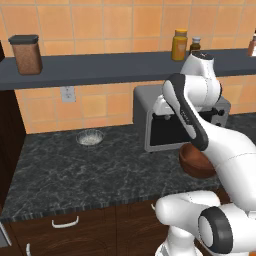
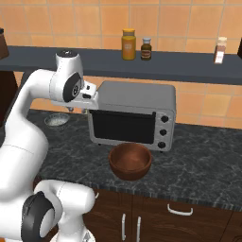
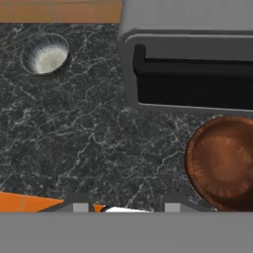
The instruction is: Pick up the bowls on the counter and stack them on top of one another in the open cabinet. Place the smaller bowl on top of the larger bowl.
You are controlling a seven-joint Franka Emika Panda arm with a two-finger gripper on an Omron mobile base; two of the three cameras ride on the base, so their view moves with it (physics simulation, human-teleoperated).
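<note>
Sitting right of the gripper, the larger bowl.

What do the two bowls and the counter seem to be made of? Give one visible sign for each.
Large bowl: probably polished wood; reddish-brown, glossy, thick-walled, faint rings inside.
Small bowl: likely glass or thin metal; pale, silvery sheen, ribbed-looking wall. The look leaves it open.
Counter: looks like polished black stone, marble-like; fine white-grey veins all over.
</note>
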